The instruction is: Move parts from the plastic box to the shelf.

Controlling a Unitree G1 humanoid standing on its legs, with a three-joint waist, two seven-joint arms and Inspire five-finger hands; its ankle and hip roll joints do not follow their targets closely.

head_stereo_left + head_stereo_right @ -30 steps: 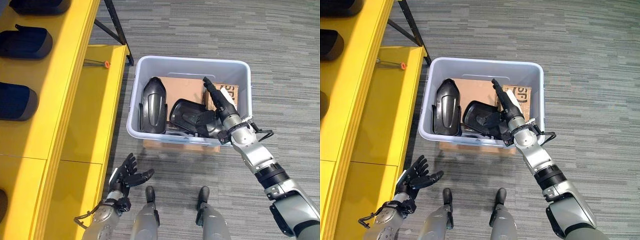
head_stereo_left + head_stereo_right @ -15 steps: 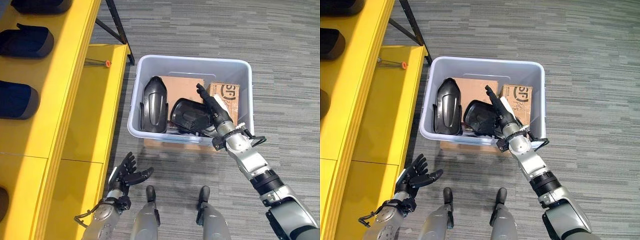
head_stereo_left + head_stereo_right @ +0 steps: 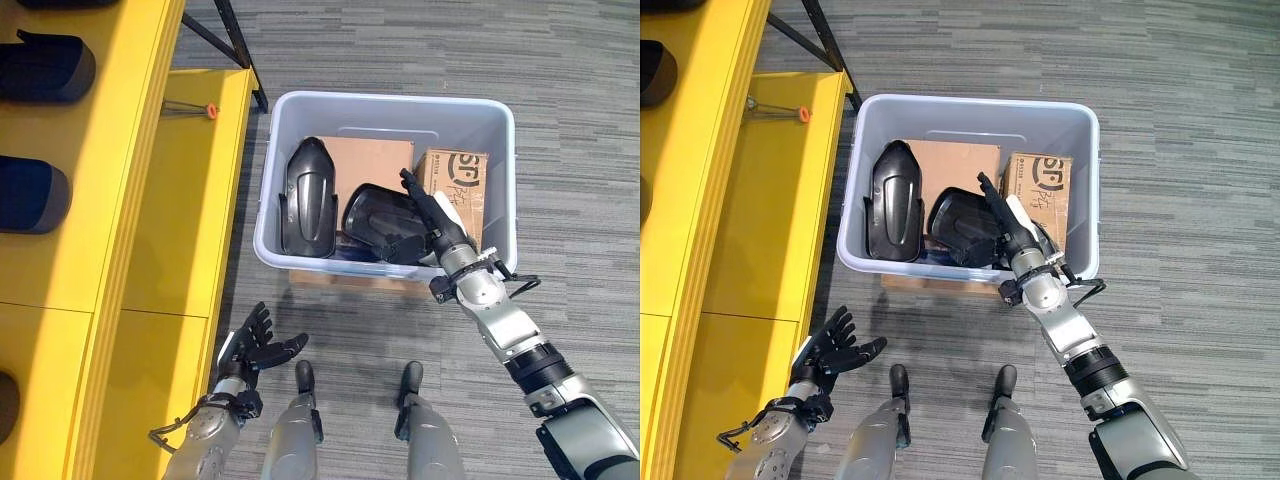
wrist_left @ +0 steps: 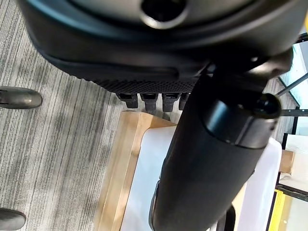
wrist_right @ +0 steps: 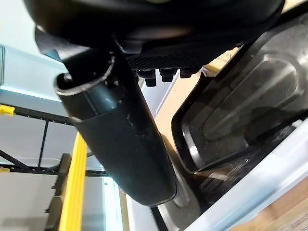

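A pale blue plastic box (image 3: 390, 101) stands on the carpet. Inside lie a long narrow black part (image 3: 305, 200) on the left and a wider black part (image 3: 383, 215) in the middle. My right hand (image 3: 432, 222) reaches over the near wall, fingers straight, lying along the wide part's right edge beside a cardboard carton (image 3: 458, 185). In the right wrist view the wide part (image 5: 240, 110) shows past the straight thumb (image 5: 120, 139). My left hand (image 3: 255, 345) hangs low by the yellow shelf (image 3: 150, 200), open with fingers spread, holding nothing.
Dark parts (image 3: 40, 65) (image 3: 30, 190) rest on the shelf's upper level. A thin tool with an orange tip (image 3: 195, 107) lies on the lower yellow level. A cardboard sheet (image 3: 365, 160) lines the box floor. A wooden board (image 3: 340, 280) sits under the box.
The camera has shifted a little. My right forearm has swung in toward the centre, and the hand has settled lower against the wide part. The left hand has stayed put.
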